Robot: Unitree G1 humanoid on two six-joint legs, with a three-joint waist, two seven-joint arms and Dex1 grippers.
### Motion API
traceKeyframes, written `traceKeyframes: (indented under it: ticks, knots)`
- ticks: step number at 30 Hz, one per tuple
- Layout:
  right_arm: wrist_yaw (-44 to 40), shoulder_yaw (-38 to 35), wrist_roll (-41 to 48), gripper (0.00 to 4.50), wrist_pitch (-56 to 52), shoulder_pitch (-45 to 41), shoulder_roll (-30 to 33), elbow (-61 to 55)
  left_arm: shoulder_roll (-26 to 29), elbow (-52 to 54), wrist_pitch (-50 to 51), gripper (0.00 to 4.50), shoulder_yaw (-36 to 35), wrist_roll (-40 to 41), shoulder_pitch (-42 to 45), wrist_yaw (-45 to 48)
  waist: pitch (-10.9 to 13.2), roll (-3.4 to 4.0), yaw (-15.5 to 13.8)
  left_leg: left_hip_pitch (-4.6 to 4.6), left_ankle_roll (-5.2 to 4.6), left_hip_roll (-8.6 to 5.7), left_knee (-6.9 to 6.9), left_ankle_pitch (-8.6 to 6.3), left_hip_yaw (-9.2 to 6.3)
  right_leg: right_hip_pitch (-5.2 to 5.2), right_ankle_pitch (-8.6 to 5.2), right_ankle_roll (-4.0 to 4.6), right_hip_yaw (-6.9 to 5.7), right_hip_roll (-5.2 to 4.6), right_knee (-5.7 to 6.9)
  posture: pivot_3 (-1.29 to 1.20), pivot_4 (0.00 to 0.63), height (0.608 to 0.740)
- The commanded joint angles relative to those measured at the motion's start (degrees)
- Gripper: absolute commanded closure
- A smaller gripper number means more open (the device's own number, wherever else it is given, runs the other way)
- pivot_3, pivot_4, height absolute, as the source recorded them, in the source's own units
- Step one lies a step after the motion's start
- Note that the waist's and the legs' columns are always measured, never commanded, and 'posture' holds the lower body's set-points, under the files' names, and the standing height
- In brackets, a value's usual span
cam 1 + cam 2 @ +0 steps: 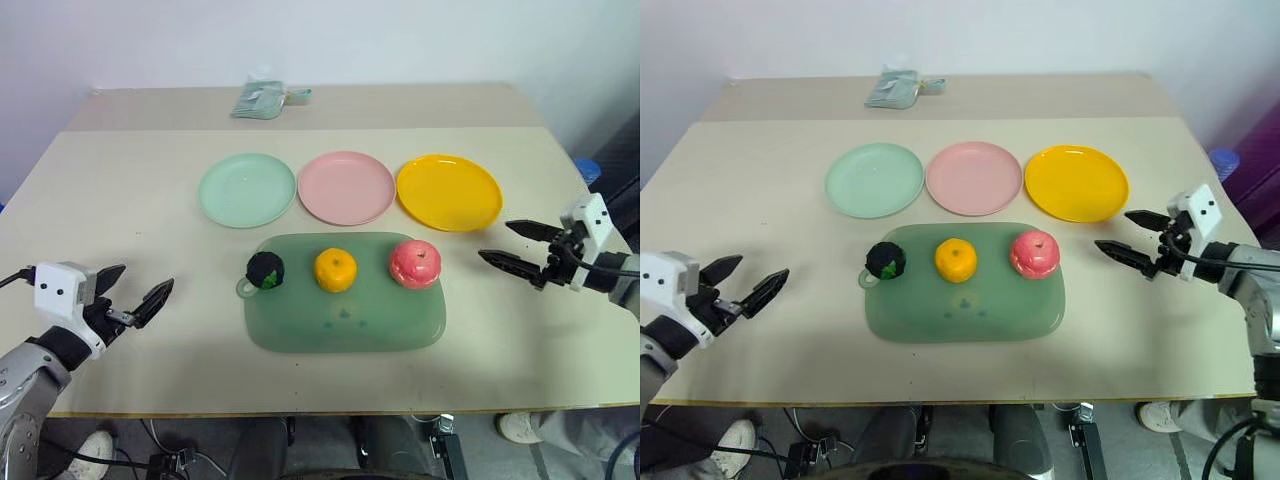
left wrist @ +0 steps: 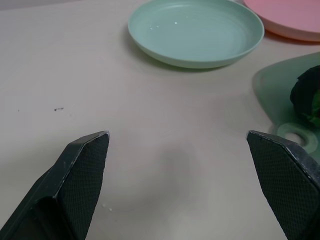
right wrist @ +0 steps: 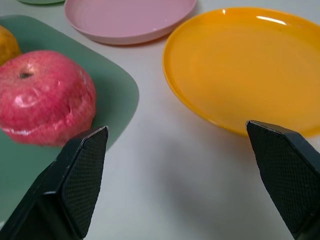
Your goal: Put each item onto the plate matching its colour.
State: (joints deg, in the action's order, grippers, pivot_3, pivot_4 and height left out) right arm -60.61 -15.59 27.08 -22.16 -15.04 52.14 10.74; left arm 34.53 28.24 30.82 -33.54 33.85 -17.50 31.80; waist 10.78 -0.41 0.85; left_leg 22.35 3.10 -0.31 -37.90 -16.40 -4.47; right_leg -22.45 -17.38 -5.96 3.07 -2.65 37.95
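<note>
Three items rest in a row on a green tray (image 1: 345,330): a dark black-green ball (image 1: 266,270) at its left, an orange fruit (image 1: 335,270) in the middle, a pink-red apple (image 1: 415,263) at its right. Behind the tray stand a mint green plate (image 1: 247,190), a pale pink plate (image 1: 347,187) and a yellow-orange plate (image 1: 449,192). My left gripper (image 1: 135,290) hovers open and empty over the table, left of the tray. My right gripper (image 1: 512,246) is open and empty just right of the apple (image 3: 42,97), near the yellow-orange plate (image 3: 240,65).
A folded greenish packet (image 1: 262,100) lies at the far edge of the table. The beige table (image 1: 120,210) has bare room on both sides of the tray. A purple and blue object (image 1: 1230,165) stands off the table's right side.
</note>
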Motion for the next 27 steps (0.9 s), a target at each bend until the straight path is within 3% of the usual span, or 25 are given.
traceKeyframes:
  ticks: [1, 7, 15, 20, 27]
  knots:
    - [-0.4, 0.5, -0.5, 0.02, 0.8, -1.8, -0.7, 0.2, -0.1, 2.4, -0.3, 0.0, -2.4, 0.7, -0.5, -1.1, 0.0, 0.0, 0.0, 0.0, 0.0, 0.0, 0.0, 0.0, 0.0, 0.0, 0.0, 0.0, 0.0, 0.0, 0.0, 0.0, 0.15, 0.74]
    - [1.3, 0.6, -1.6, 0.02, 1.9, -2.7, -2.2, 0.4, -0.5, 3.0, -0.3, 0.0, -2.8, 2.0, -0.2, -2.2, 0.0, 0.0, -0.1, 0.0, 0.0, -0.01, 0.0, 0.0, 0.01, 0.01, 0.0, 0.0, 0.0, -0.01, 0.0, 0.0, 0.15, 0.74]
    - [6.1, -1.4, -3.2, 0.02, 3.4, -0.2, -3.5, -1.0, -1.1, -0.5, 0.7, 0.0, -0.7, 3.5, 7.4, -4.4, 0.0, 0.01, -0.2, 0.0, 0.0, -0.02, -0.01, 0.0, 0.0, 0.01, 0.0, 0.0, -0.02, 0.01, 0.01, 0.0, 0.15, 0.74]
    - [9.2, -6.4, -0.1, 0.02, 0.1, 4.1, -3.9, -9.0, -1.2, -5.6, 1.7, 0.0, 5.5, 4.6, 18.7, -3.8, 0.0, 0.01, -0.3, 0.03, 0.0, -0.07, -0.07, 0.0, -0.03, 0.02, 0.01, -0.02, -0.05, 0.0, 0.04, 0.0, 0.15, 0.74]
    - [7.9, -13.7, 8.9, 0.02, -9.5, 15.1, -3.0, -25.3, 3.1, -13.8, 1.8, 0.0, 18.5, 2.7, 31.7, 8.6, 0.0, 0.02, 0.0, 0.04, 0.0, -0.07, -0.06, 0.0, -0.02, 0.02, 0.01, -0.03, -0.05, 0.08, 0.05, 0.0, 0.15, 0.74]
